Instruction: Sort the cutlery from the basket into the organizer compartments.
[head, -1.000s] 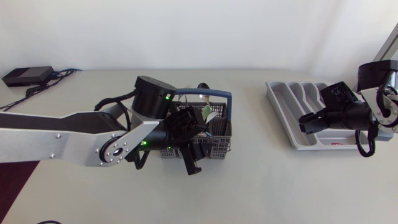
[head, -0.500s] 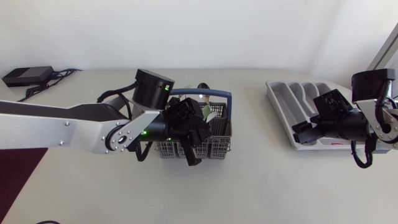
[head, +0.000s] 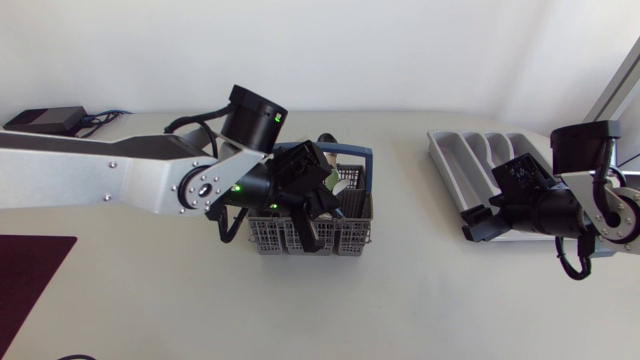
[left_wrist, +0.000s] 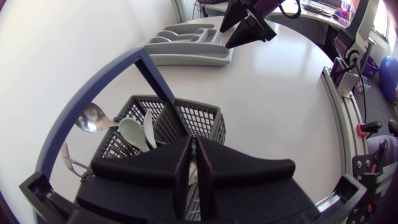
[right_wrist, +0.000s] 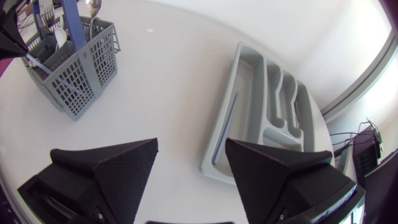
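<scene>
The grey mesh basket (head: 345, 238) with a blue handle (left_wrist: 93, 93) stands mid-table. It holds a metal spoon (left_wrist: 93, 117), a pale spoon (left_wrist: 134, 134) and a fork (left_wrist: 71, 163). My left gripper (head: 308, 232) hangs over the basket's front half. Its fingers (left_wrist: 194, 143) are shut on a thin pale piece of cutlery, mostly hidden between them. From the right wrist it shows as a slim rod (right_wrist: 53, 74) slanting across the basket (right_wrist: 81, 74). The grey organizer (head: 470, 165) lies at the right. My right gripper (head: 472, 226) is open and empty (right_wrist: 191, 148), just before the organizer's near end (right_wrist: 214, 149).
A thin long piece seems to lie in the organizer's long compartment (right_wrist: 225, 127). A black box with cables (head: 42, 122) sits at the table's back left. Bare tabletop (head: 415, 250) lies between basket and organizer.
My left gripper stayed over the basket and went from open to shut. My right arm drew away from the organizer toward the table's front, still open.
</scene>
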